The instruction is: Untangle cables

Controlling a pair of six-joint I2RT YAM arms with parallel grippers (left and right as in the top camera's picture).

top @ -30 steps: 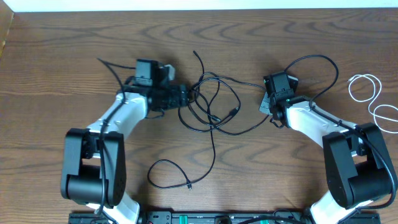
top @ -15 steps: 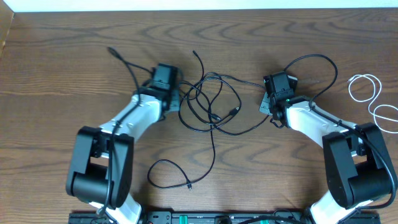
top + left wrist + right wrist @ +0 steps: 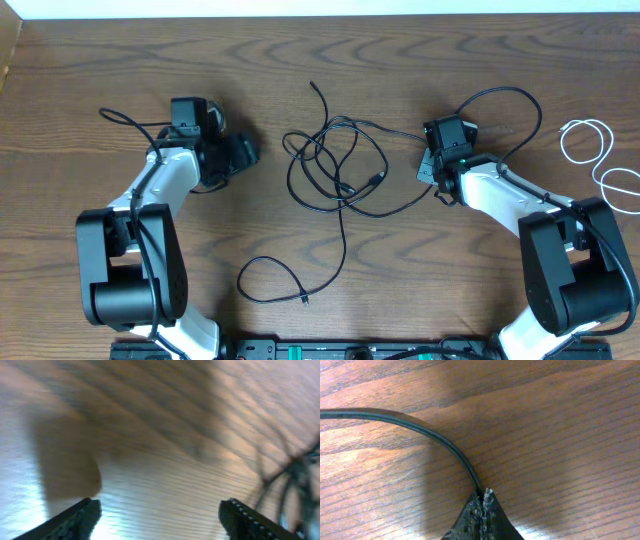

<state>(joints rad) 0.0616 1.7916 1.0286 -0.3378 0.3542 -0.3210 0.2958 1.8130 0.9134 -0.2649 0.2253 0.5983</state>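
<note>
Brown wood-grain worktop [image 3: 120, 60]: its far edge runs along the top of the overhead view, with a pale strip beyond it.

Thin black cables [image 3: 335, 165]: a loose knot of overlapping loops at centre, between the two arms. One strand trails down toward the arm bases, curls left and ends in a small plug [image 3: 303, 298].

Thin white cable [image 3: 588, 140]: looped by itself at far right, well apart from the knot, and it runs off the right edge of view.

Left fingers [image 3: 243, 152]: spread wide and holding nothing. The wrist view is blurred but shows bare wood between them, with the knot off to their right. A strip of bare wood separates them from the nearest loop.

Right fingers [image 3: 482, 507]: pinched together on a single black strand that curves away to the left, flat on the wood. Overhead, they sit just right of the knot.

Open room: broad bare wood lies along the far edge and on either side of the trailing strand.
</note>
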